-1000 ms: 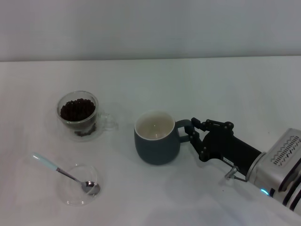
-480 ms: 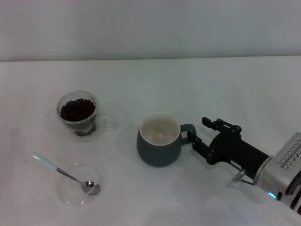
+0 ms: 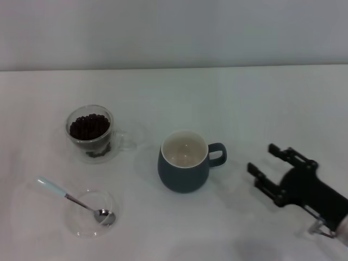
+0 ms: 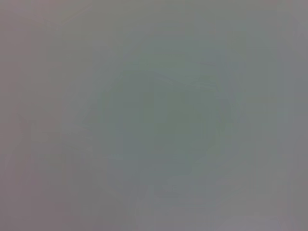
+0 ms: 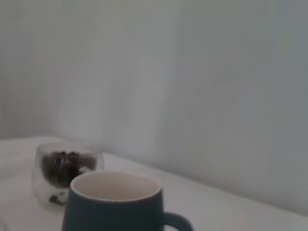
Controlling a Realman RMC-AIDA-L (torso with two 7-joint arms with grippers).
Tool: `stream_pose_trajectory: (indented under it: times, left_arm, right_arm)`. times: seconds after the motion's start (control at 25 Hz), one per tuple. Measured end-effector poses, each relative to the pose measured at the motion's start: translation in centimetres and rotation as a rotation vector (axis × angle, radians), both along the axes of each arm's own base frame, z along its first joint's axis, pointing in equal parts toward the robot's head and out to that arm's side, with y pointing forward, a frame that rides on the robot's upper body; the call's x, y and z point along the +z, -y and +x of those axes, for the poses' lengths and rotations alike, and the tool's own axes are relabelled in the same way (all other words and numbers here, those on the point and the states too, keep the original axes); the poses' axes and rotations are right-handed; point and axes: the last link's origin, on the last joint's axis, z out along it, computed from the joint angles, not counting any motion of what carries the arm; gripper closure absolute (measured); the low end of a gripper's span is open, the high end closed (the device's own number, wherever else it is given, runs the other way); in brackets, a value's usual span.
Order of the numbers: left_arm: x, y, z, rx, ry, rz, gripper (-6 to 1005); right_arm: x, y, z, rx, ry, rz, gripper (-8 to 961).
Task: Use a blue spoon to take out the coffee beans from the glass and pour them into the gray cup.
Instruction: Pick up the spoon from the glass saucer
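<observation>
My right gripper (image 3: pixel 270 166) is spread wide and holds nothing, apart from the dark slate-gray ceramic mug (image 3: pixel 184 161) mid-bench. Pale-blue-handled metal teaspoon (image 3: pixel 75 200) lies in flat clear glass dish (image 3: pixel 91 213).

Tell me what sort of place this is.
Probably a lab or test bench set up for a tabletop trial: a plain white table against a bare wall, with only a gray cup, a glass of coffee beans, a teaspoon in a glass dish and a robot's right gripper.
</observation>
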Motion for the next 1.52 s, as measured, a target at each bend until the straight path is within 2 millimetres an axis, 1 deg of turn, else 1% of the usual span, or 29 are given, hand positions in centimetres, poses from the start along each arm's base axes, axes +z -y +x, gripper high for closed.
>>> stream_pose_trajectory:
  times: [0.08, 0.28, 0.4, 0.52, 0.64, 0.72, 0.76, 0.8, 0.88, 1.08, 1.28, 1.32, 1.52]
  left_arm:
    - [0.0, 0.0, 0.0, -0.001, 0.001, 0.001, 185]
    - [-0.1, 0.2, 0.2, -0.017, 0.005, 0.004, 185]
    - [-0.4, 0.5, 0.4, -0.035, 0.007, -0.012, 185]
    - [-1.0, 0.9, 0.9, -0.077, 0.026, -0.045, 185]
    - [-1.3, 1.4, 1.4, -0.130, 0.076, -0.066, 184]
    - [-1.4, 1.9, 1.6, -0.167, 0.144, -0.075, 184]
    - [-1.4, 1.9, 1.6, -0.167, 0.144, -0.075, 184]
    - [-1.5, 2.3, 1.7, -0.202, 0.238, -0.086, 184]
    - [-1.6, 2.5, 1.8, -0.221, 0.300, -0.091, 184]
    - [-1.8, 2.8, 2.1, -0.288, 0.532, -0.125, 184]
    - [-2.2, 3.0, 2.2, -0.327, 0.782, -0.159, 185]
    - [-2.4, 3.2, 2.2, -0.333, 0.853, -0.171, 185]
    - [-3.7, 3.7, 2.2, -0.323, 1.083, -0.230, 185]
  right_arm:
    - [1.3, 1.1, 0.6, 0.006, -0.038, 0.033, 288]
    - [5.0, 3.3, 1.7, 0.020, -0.132, 0.157, 288]
    - [6.3, 3.8, 2.2, 0.007, -0.149, 0.231, 288]
    - [7.1, 3.8, 2.6, -0.017, -0.154, 0.287, 288]
    - [7.2, 3.8, 2.5, -0.017, -0.156, 0.292, 288]
    - [7.2, 3.7, 2.4, -0.012, -0.156, 0.296, 288]
    - [7.3, 3.5, 2.4, -0.009, -0.155, 0.301, 288]
    - [7.3, 3.4, 2.4, -0.008, -0.154, 0.305, 288]
    - [7.5, 3.2, 2.4, -0.008, -0.152, 0.316, 288]
    - [8.2, 2.8, 2.2, 0.007, -0.160, 0.349, 288]
    - [9.2, 2.9, 2.0, 0.033, -0.182, 0.400, 288]
    - [9.2, 2.9, 2.0, 0.033, -0.182, 0.400, 288]
    - [9.6, 2.9, 1.8, 0.051, -0.182, 0.422, 288]
